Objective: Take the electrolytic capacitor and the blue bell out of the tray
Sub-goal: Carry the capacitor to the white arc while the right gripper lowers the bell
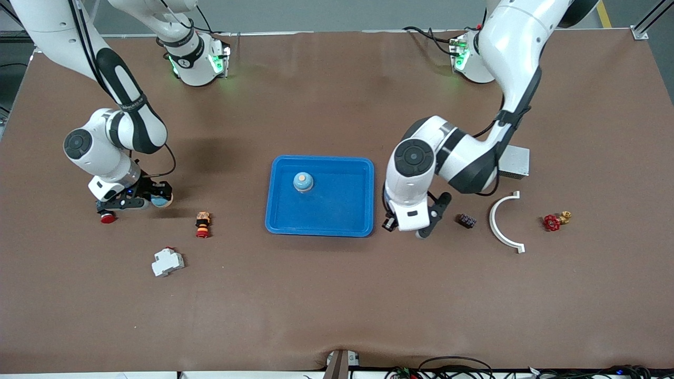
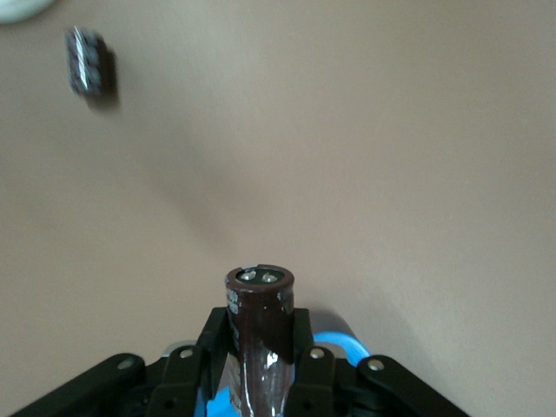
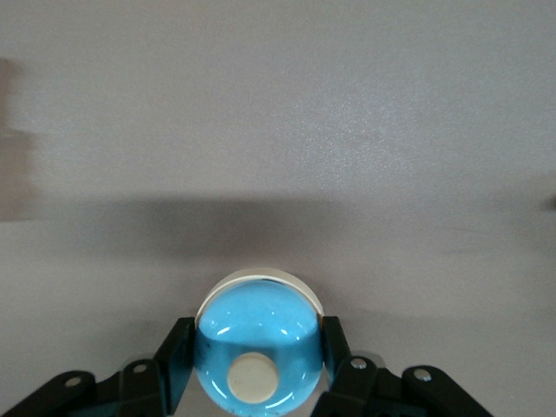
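My right gripper [image 1: 156, 199] is shut on a blue bell [image 1: 161, 200] with a cream button, low over the table at the right arm's end. The right wrist view shows the bell [image 3: 259, 347] squeezed between both fingers of that gripper [image 3: 259, 358]. My left gripper [image 1: 393, 222] is shut on a dark brown capacitor [image 1: 388, 223], just beside the blue tray [image 1: 337, 221] at its left-arm end. In the left wrist view the capacitor [image 2: 259, 317] stands upright in the gripper [image 2: 259, 347], with the tray rim [image 2: 343, 341] beneath it. A second blue bell [image 1: 303, 182] sits in the tray.
A red button [image 1: 108, 217] lies beside the right gripper. An orange-red switch [image 1: 202, 223] and a white breaker [image 1: 167, 261] lie nearer the camera. Toward the left arm's end lie a small dark part [image 1: 466, 220], a white curved piece [image 1: 519, 247], a red valve [image 1: 553, 222] and a grey box [image 1: 513, 162].
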### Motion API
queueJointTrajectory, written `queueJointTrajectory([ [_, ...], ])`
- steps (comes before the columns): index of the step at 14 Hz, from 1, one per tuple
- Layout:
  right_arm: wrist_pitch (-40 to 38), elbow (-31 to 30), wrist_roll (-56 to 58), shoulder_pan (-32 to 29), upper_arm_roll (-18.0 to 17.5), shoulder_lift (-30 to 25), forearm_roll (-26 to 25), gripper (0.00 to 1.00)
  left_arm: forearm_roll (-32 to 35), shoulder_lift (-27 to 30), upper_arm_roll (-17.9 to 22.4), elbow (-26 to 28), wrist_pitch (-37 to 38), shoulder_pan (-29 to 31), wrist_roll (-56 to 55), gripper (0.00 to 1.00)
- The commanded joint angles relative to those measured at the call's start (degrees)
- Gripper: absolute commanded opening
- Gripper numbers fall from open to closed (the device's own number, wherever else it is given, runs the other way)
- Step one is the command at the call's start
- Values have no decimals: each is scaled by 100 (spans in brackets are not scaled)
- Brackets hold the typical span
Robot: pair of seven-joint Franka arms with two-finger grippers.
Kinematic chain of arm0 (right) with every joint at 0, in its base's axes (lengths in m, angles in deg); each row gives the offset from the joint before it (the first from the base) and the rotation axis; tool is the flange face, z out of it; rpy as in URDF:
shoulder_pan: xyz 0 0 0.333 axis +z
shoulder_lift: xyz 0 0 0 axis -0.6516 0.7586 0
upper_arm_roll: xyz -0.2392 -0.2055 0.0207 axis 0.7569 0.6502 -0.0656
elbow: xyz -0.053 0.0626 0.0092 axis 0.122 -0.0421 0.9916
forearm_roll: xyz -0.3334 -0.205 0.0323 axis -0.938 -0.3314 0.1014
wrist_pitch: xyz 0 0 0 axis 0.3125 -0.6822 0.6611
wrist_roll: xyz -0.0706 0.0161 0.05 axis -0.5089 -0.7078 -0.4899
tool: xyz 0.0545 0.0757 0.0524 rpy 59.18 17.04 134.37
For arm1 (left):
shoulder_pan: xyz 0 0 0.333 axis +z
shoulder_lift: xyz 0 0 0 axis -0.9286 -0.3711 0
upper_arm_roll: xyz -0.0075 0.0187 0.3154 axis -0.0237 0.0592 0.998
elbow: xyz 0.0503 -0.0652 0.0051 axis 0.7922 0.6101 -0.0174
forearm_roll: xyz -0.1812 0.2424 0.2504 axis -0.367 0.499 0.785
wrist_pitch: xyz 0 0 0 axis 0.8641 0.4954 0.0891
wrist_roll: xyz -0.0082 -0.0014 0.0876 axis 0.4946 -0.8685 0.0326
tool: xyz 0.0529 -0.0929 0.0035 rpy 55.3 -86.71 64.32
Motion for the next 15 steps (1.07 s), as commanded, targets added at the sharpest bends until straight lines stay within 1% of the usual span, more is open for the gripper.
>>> queueJointTrajectory([
  [1, 110, 27, 135, -110, -92, 87, 128, 0, 48, 481, -48, 494, 251, 367, 660, 0],
  [2, 110, 36, 135, -119, -92, 104, 137, 0, 48, 569, -48, 653, 251, 481, 697, 0],
  [3, 110, 71, 126, -127, -92, 113, 146, 57, 65, 614, -39, 776, 260, 578, 706, 0],
  [4, 110, 71, 135, -136, -92, 113, 154, 100, 65, 675, -39, 890, 260, 709, 819, 0],
  [6, 110, 71, 135, -136, -92, 104, 155, 100, 65, 763, -31, 1127, 260, 956, 1171, 0],
  [8, 119, 80, 126, -136, -92, 104, 155, 100, 144, 807, -31, 1304, 260, 1176, 1225, 0],
  [13, 49, 159, 135, -127, -92, 61, 155, 100, 144, 869, -22, 1427, 260, 1449, 1541, 0],
  [15, -56, 229, 109, -75, -101, -70, 155, 100, 188, 887, -13, 1550, 251, 1571, 1795, 0],
])
